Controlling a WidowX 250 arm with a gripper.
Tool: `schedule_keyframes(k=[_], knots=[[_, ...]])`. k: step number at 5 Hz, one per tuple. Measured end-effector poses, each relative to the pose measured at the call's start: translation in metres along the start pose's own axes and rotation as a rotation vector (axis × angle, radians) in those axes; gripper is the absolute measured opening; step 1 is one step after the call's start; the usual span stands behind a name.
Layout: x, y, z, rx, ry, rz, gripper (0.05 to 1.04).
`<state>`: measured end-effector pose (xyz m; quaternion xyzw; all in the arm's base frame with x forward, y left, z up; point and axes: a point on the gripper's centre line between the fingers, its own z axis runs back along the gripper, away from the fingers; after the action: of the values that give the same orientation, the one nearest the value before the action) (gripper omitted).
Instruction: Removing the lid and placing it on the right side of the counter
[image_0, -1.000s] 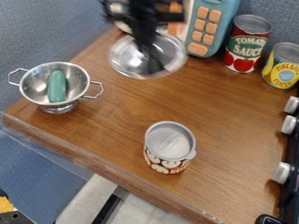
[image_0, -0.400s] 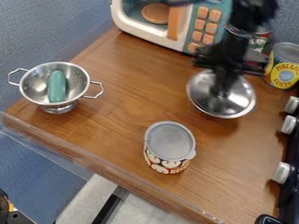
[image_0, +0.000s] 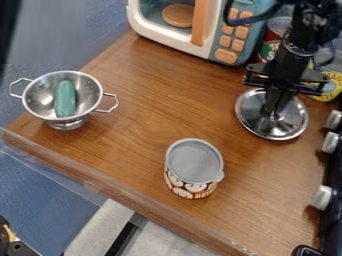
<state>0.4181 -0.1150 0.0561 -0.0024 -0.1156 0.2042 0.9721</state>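
- Lid (image_0: 286, 127) directly beneath the claw (image_0: 272, 111), on the counter's (image_0: 147, 130) right side, by the stove knobs.
- Claw is closed on the lid's handle.
- Wooden counter; colander (image_0: 43, 106) left, can (image_0: 194, 162) near front, microwave (image_0: 141, 21) behind.
- Blue wall (image_0: 53, 40) at left.
- Arm (image_0: 288, 62) hangs from upper right, slightly slanted.

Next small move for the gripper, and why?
I'd open the gripper to let the lid go, without dragging it. The gripper is closed at the lid's middle, and the lid looks level and down on the right side of the counter, near the row of white knobs. It may hover slightly; this view can't fully settle that.
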Motion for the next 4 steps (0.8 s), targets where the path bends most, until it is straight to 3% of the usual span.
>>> schedule_keyframes(k=[1,2,4], knots=[[0.002,-0.007,-0.002,-0.023,0.011,0.040,0.074],[0.007,-0.008,0.002,-0.006,0.009,0.068,0.219],[0.002,-0.010,0.010,-0.021,0.063,0.061,0.772]])
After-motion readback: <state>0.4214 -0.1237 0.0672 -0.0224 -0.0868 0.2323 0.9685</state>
